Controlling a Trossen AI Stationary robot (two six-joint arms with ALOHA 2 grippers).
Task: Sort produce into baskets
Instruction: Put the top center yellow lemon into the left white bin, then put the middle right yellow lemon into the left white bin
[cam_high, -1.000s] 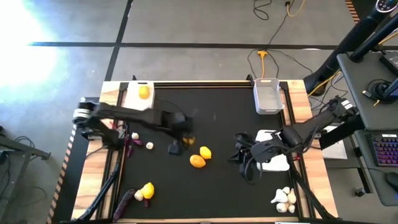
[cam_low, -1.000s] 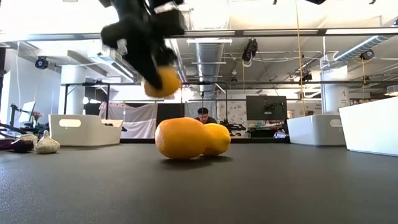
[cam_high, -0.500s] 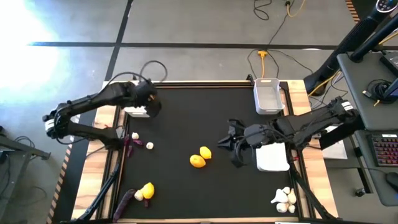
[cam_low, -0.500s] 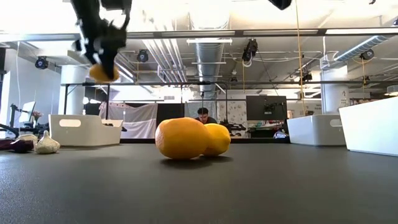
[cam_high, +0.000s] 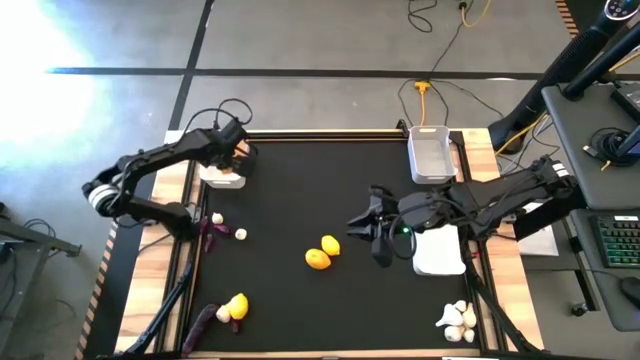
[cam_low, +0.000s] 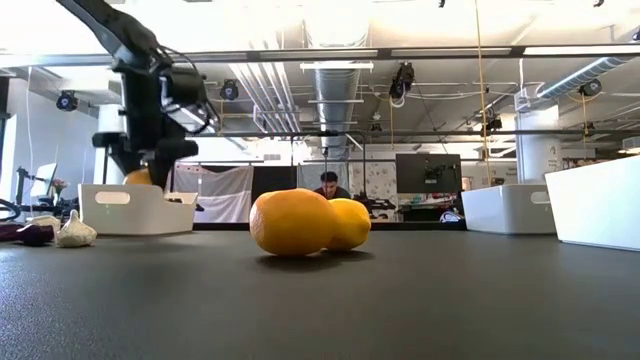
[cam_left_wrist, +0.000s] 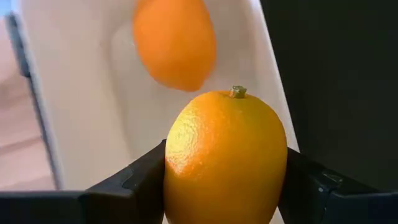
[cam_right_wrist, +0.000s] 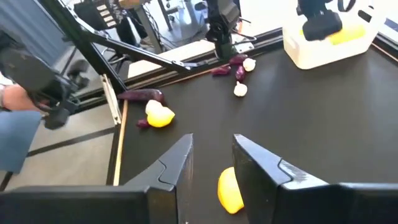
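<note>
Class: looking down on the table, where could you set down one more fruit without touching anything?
Free: the mat between the left bin and the far right bin, and the near stretch between the lemon and the garlic. Crowded: around the centre fruits and the right gripper.

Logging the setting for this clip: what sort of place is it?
Probably a robotics lab or workshop: exposed ceiling ducts, a person at a monitor beyond the table, and a cable across the concrete floor.

The black table (cam_high: 330, 310) carries three white baskets (cam_high: 430, 155), lemons (cam_high: 323, 252), garlic bulbs (cam_high: 456, 320) and eggplants (cam_high: 205, 322).

Orange (cam_left_wrist: 225, 158) in pincer (cam_left_wrist: 225, 186), over bin (cam_left_wrist: 81, 112)
</note>
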